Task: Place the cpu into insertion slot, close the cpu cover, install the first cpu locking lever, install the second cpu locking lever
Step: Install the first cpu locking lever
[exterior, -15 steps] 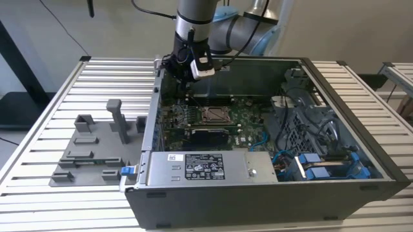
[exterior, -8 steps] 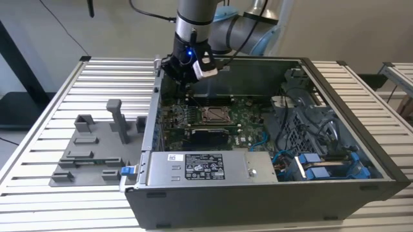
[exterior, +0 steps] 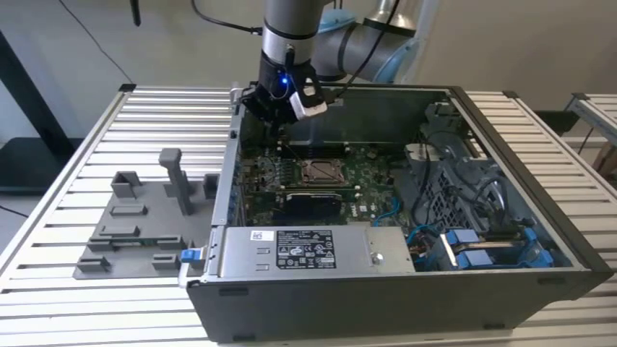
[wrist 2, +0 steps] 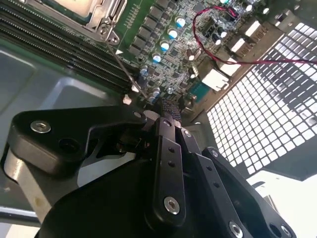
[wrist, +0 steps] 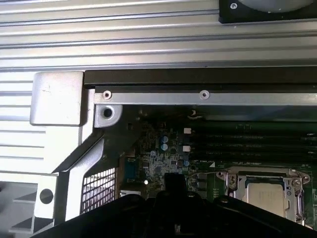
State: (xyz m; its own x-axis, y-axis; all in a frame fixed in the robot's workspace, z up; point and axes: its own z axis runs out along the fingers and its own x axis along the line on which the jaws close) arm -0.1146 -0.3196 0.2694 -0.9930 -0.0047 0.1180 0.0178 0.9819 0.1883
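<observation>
- Slatted table point(exterior: 144, 116) is carrying an open computer case point(exterior: 386, 303).
- cpu point(wrist: 266, 197) is sitting in the insertion slot point(exterior: 306, 173), with the cpu cover point(wrist: 257, 174) seemingly lying closed over it.
- Gripper point(wrist 2: 168, 109), fingers pinched together, is hovering at a thin locking lever point(wrist 2: 124, 64); I cannot tell if it is grasping it.

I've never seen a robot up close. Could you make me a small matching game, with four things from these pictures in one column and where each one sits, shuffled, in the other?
Things
1. cpu
2. grey holder tray
3. red wire
4. blue plugs

Places
A. on the slatted table, outside the computer case
B. in the square socket on the green board
C. inside the case, on the exterior view's right
D. looping over the board beside the perforated wall

Pairs: 1-B, 2-A, 3-D, 4-C
</observation>
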